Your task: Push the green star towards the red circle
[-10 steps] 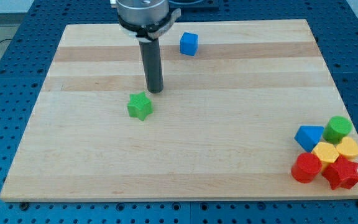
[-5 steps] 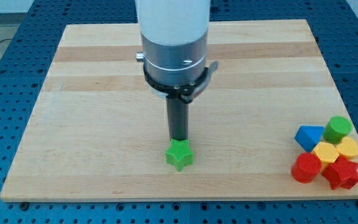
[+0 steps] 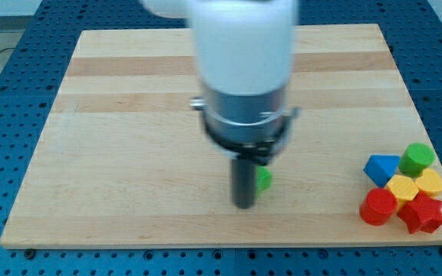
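The green star (image 3: 263,179) lies on the wooden board (image 3: 113,153), low and a little right of the middle. Only its right edge shows; the dark rod hides the rest. My tip (image 3: 243,205) stands on the board just left of the star and slightly below it, close against it. The red circle (image 3: 377,206) lies at the view's bottom right, at the left end of a cluster of blocks, well to the right of the star.
The bottom-right cluster also holds a blue triangular block (image 3: 381,169), a green cylinder (image 3: 417,159), a yellow hexagon (image 3: 402,188), another yellow block (image 3: 430,182) and a red star (image 3: 422,214). The arm's wide body hides the board's upper middle.
The arm has moved down and to the right, towards the view's bottom. The green star has been pushed to the right, closer to the red circle. The blue cube is now hidden.
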